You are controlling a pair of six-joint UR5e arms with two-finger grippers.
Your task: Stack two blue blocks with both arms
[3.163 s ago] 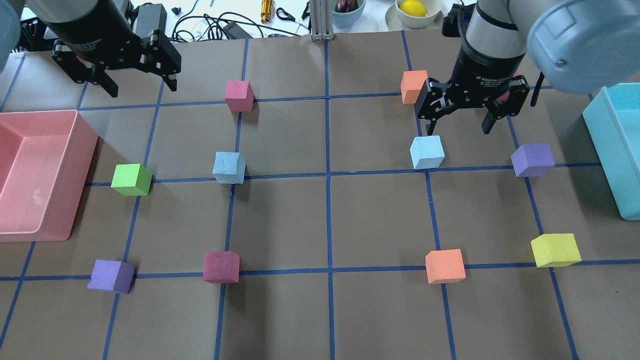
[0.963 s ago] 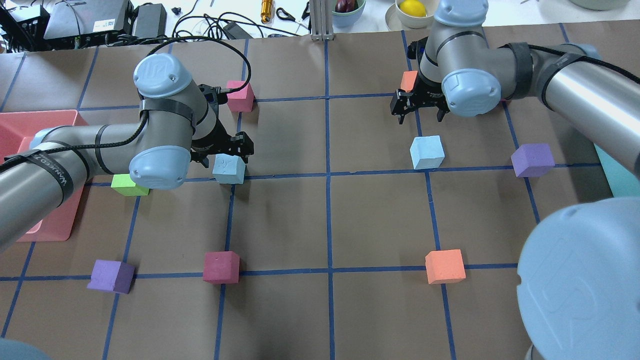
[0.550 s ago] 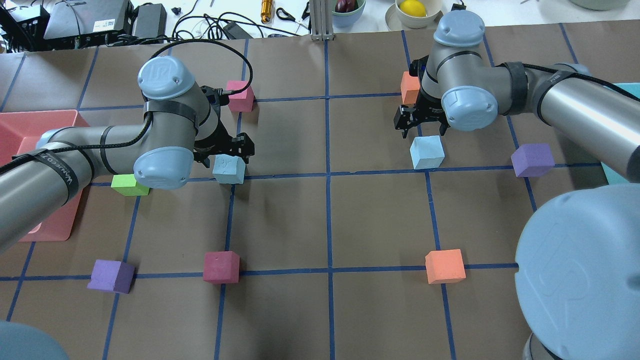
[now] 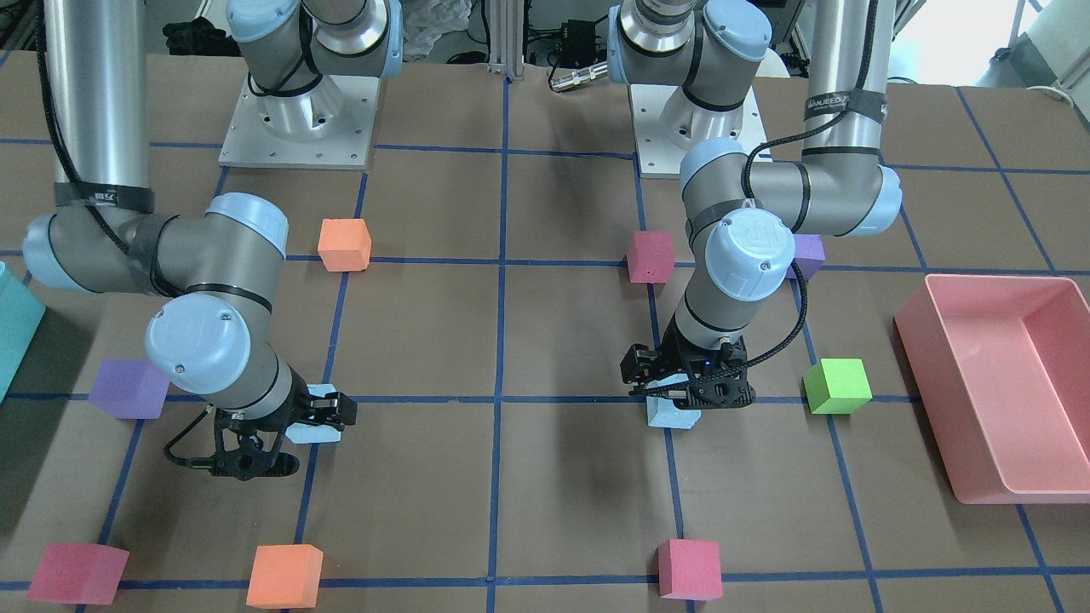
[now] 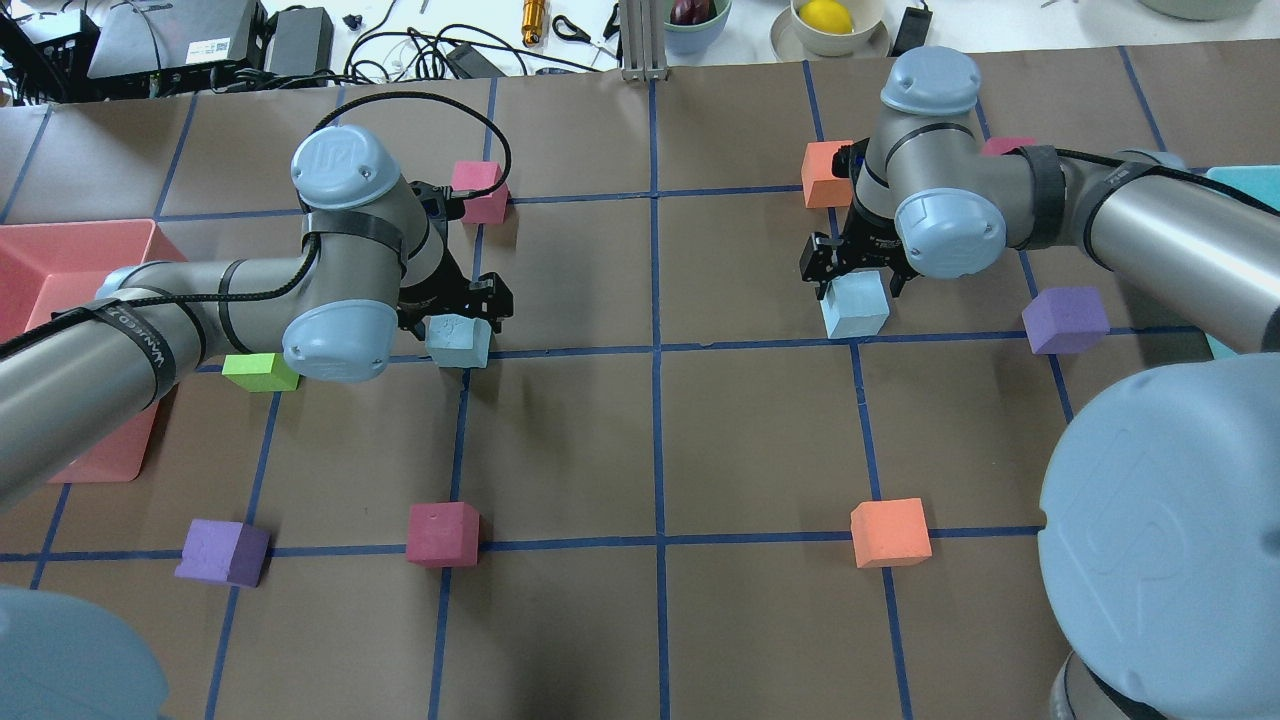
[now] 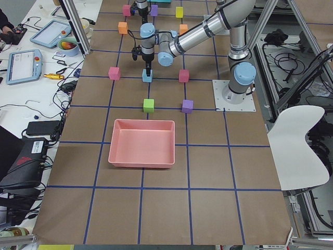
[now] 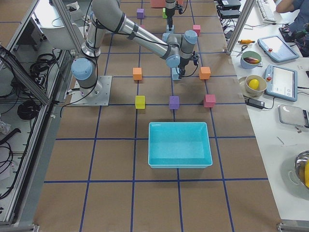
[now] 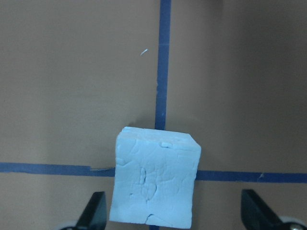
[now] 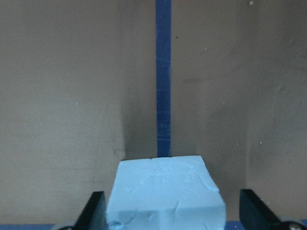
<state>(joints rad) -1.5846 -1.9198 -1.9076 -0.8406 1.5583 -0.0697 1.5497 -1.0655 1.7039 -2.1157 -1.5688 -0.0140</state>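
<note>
Two pale blue blocks rest on the brown table. The left block (image 5: 458,341) sits on a blue tape crossing; it also shows in the front view (image 4: 673,415) and the left wrist view (image 8: 153,187). My left gripper (image 5: 455,312) is open and straddles it, its fingers (image 8: 96,213) clear of the side faces. The right block (image 5: 855,305) shows in the right wrist view (image 9: 165,191) too. My right gripper (image 5: 855,283) is open and low over it, one finger on each side, fingers (image 9: 96,208) apart from the block.
A green cube (image 5: 258,370) and a pink bin (image 5: 60,260) lie left of the left arm. A pink cube (image 5: 480,190) sits behind it. An orange cube (image 5: 825,172), a purple cube (image 5: 1065,320) and a teal bin (image 7: 179,145) lie near the right arm.
My right gripper has come forward and down from behind the right block to straddle it. My left gripper has come down a long way around the left block. Neither block has moved.
</note>
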